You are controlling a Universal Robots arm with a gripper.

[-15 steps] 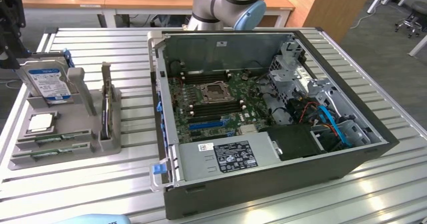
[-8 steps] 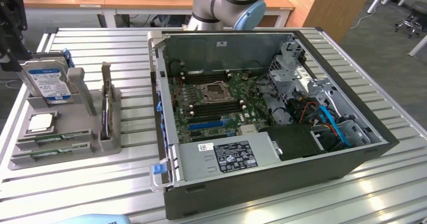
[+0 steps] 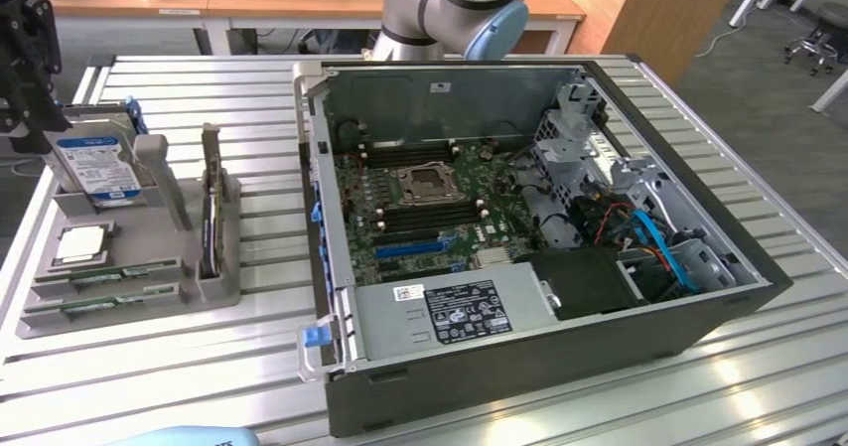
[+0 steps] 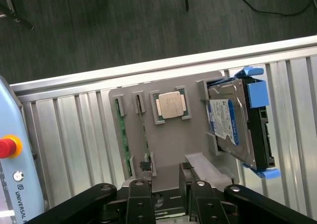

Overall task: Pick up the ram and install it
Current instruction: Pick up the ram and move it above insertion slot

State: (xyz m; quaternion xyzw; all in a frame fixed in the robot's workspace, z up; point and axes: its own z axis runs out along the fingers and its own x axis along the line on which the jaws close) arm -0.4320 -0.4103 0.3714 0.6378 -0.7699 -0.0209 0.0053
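Two ram sticks, long thin green boards, lie side by side in slots of a grey tray (image 3: 133, 292): one stick (image 3: 109, 274) (image 4: 120, 140) and a second (image 3: 99, 304) (image 4: 143, 135). My gripper (image 3: 34, 118) (image 4: 166, 196) hangs above the tray's middle, to the side of the hard drive, well clear of the sticks. Its black fingers (image 4: 136, 199) stand apart, open, with nothing between them. On the exterior view's right, the open computer case (image 3: 530, 218) shows the motherboard with dark memory slots (image 3: 421, 218) on both sides of the processor socket (image 3: 427, 183).
The tray also carries a square silver processor chip (image 3: 79, 242) (image 4: 170, 105), a blue-labelled hard drive (image 3: 99, 168) (image 4: 233, 122) standing on edge, and a thin card upright in a holder (image 3: 210, 208). A teach pendant (image 4: 10, 184) sits beside the slatted metal table (image 3: 742, 386).
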